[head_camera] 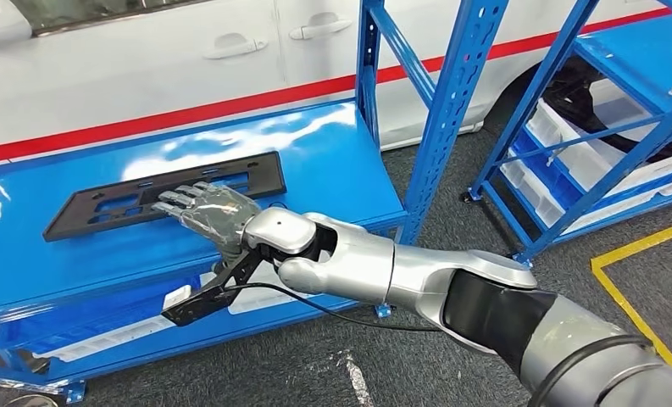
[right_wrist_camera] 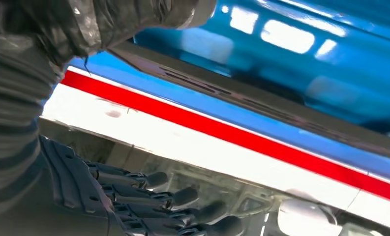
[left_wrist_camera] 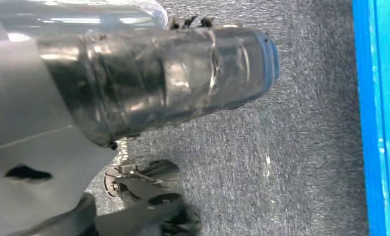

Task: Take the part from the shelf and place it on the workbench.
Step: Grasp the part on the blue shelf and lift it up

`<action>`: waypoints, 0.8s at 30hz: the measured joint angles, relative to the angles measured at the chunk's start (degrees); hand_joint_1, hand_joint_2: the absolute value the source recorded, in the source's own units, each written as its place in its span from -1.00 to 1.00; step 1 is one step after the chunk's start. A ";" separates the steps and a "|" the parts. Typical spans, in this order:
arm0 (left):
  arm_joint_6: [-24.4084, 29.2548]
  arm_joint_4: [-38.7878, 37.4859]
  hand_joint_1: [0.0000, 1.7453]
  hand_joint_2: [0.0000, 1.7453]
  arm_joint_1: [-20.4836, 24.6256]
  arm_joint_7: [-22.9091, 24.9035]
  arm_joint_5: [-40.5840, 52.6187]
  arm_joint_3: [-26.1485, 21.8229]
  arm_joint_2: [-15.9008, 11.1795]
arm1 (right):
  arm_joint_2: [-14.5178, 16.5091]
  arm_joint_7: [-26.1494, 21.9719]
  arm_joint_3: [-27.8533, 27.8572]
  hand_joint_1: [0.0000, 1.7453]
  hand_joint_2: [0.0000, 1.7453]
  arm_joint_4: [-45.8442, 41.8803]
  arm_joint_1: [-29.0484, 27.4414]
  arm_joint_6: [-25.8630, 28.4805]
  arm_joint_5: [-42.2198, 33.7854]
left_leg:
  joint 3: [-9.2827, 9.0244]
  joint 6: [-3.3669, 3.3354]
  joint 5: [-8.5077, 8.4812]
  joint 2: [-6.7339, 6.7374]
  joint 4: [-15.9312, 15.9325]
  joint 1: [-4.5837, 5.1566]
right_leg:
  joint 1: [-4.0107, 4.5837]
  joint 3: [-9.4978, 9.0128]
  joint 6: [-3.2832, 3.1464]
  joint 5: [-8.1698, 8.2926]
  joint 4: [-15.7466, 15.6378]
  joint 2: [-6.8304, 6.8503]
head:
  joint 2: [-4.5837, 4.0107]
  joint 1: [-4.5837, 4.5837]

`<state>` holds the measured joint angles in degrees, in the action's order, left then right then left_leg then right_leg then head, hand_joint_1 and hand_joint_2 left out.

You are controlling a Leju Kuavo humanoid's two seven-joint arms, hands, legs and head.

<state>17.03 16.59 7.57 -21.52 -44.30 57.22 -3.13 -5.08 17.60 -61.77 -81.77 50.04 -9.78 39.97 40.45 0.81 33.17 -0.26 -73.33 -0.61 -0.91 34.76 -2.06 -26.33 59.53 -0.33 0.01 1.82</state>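
The part [head_camera: 167, 193] lies flat under the right robot hand's [head_camera: 207, 214] spread, empty fingers.

White car [head_camera: 146, 59] with red stripe behind; second blue rack [head_camera: 603, 127] holding white bins; yellow floor marking [head_camera: 646, 280] on grey carpet.

One black part [head_camera: 167, 193], flat and slotted, lying near the back edge of the blue shelf [head_camera: 332, 161] top, long side along that edge. One robot hand, the right hand [head_camera: 207, 212], over the part's front edge. One left hand [left_wrist_camera: 158, 83] in its wrist view, above grey carpet. Two blue shelf racks: the near one carrying the part, a second rack [head_camera: 603, 127] off the right corner. About three white bins [head_camera: 586, 157] in that second rack; exact count unclear. One white car [head_camera: 188, 68] with a red stripe behind the shelf's back edge. One yellow floor marking [head_camera: 646, 271].
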 joint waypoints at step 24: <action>0.06 -0.24 -1.00 -1.00 -0.19 0.24 -0.01 -0.02 0.05 | -1.05 1.01 0.02 -1.00 1.00 4.26 -2.53 -0.42 0.27 | -5.87 -1.07 -5.92 -0.43 13.79 0.15 | -0.37 2.79 2.20 0.29 2.17 -0.21 | 0.02 0.38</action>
<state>17.09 16.35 7.38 -21.28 -44.32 57.20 -3.07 -6.14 18.61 -61.75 -77.51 47.51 -10.20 40.23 34.58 -0.26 27.24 -0.69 -59.53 -0.46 -1.28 37.56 0.14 -26.04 61.69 -0.54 0.03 2.20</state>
